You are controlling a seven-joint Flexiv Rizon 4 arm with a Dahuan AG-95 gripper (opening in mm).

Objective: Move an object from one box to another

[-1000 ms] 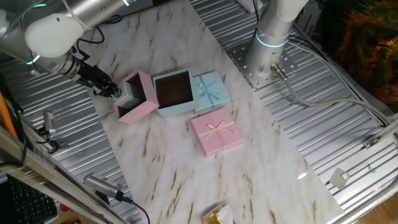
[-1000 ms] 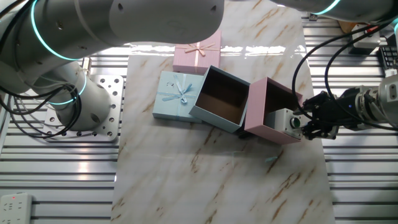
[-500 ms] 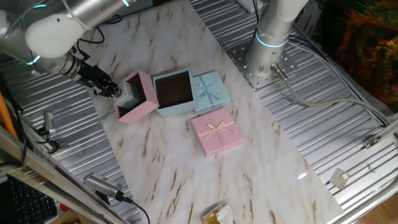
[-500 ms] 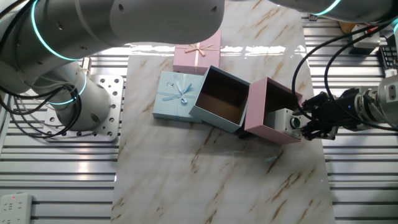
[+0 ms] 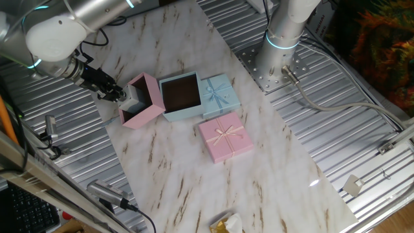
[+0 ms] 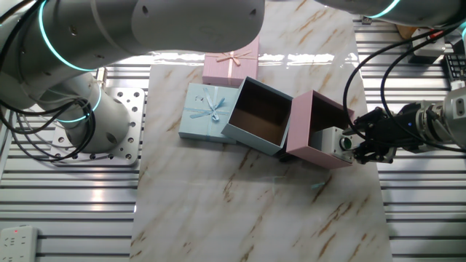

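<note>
- Object point(image 6: 336, 140), white with a dark green round face, sits in the mouth of the tipped pink box point(image 6: 317, 128), touching its lower wall.
- No writing is legible anywhere.
- Light blue box point(image 6: 261, 115) touches the pink one; only its brown lining shows inside.
- Bowed pink lid point(image 5: 225, 136) and blue lid point(image 5: 220, 92) lie flat.
- Gripper point(image 6: 360, 143) meets the object; I cannot tell whether it grips.

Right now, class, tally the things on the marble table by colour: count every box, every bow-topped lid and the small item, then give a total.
Pink: 2, the open pink box and the pink lid with a bow.
Light blue: 2, the open blue box and the blue lid with a bow.
White: 1, the small white object at the pink box, by the gripper.
Total: 5.
</note>
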